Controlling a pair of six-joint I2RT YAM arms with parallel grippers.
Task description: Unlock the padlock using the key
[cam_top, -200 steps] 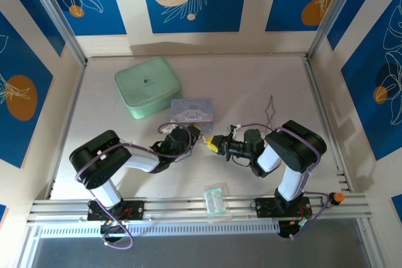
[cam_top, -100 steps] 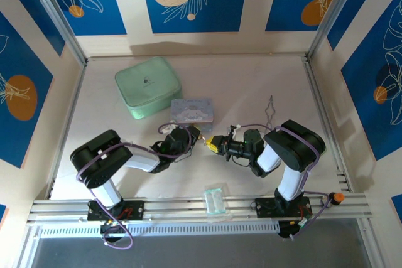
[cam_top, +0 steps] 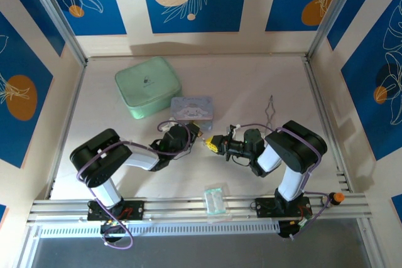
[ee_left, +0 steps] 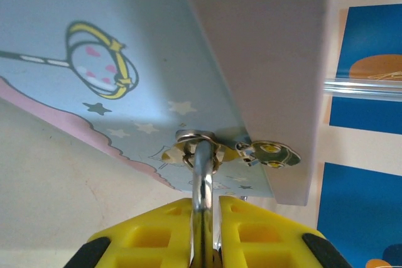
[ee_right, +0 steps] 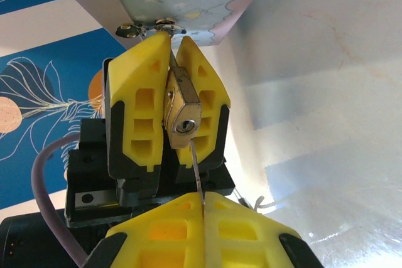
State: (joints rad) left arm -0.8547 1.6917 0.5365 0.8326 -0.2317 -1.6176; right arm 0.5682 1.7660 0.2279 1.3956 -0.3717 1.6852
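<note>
The small brass padlock [ee_right: 183, 114] hangs by its silver shackle [ee_left: 202, 177] from the hasp of the pale-blue cartoon box [cam_top: 192, 109]. My left gripper [ee_left: 205, 204] is shut on the padlock, yellow fingers [ee_right: 135, 101] either side of its body. The keyhole faces the right wrist camera. My right gripper [ee_right: 202, 198] is shut on the thin silver key [ee_right: 196, 174], whose blade points up at the padlock. Its tip meets the brass face just below the keyhole. In the top view both grippers, left [cam_top: 195, 135] and right [cam_top: 211, 144], meet in front of the box.
A mint-green case [cam_top: 147, 86] lies behind the box at the left. A thin wire piece [cam_top: 271, 110] lies at the right. A small clear container [cam_top: 215, 200] sits on the front rail. Blue patterned walls close in the table.
The left wrist has shifted slightly to the left, still gripping the padlock. The right gripper with the key has barely moved.
</note>
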